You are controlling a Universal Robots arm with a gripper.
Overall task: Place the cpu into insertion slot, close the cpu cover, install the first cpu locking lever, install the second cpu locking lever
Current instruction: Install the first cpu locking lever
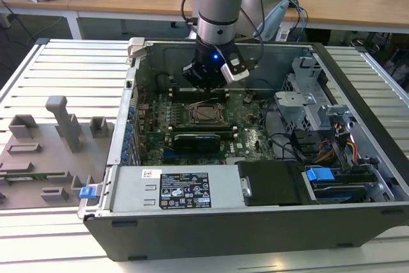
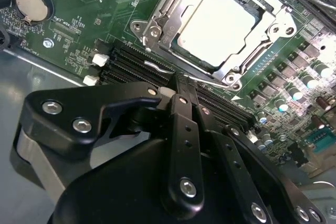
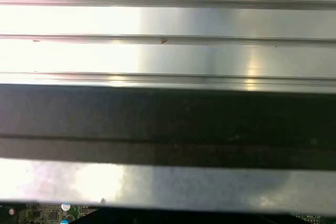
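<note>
Where seated, cpu [image 2: 223, 22] beyond tool [image 2: 181, 90]

cpu [image 2: 223, 22]: matt silvery metal | cpu cover [image 2: 157, 22]: shiny metal | gripper [image 2: 181, 90]: matt blk

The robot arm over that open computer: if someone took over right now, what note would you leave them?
Gripper: fingers together, holding nothing, tips at the near edge of the insertion slot, beside a thin wire lever.
The cpu lies in the slot.
The cpu cover lies down around the chip.
Done: chip placed, cover closed.
Left: whether either locking lever is latched cannot be told.
</note>
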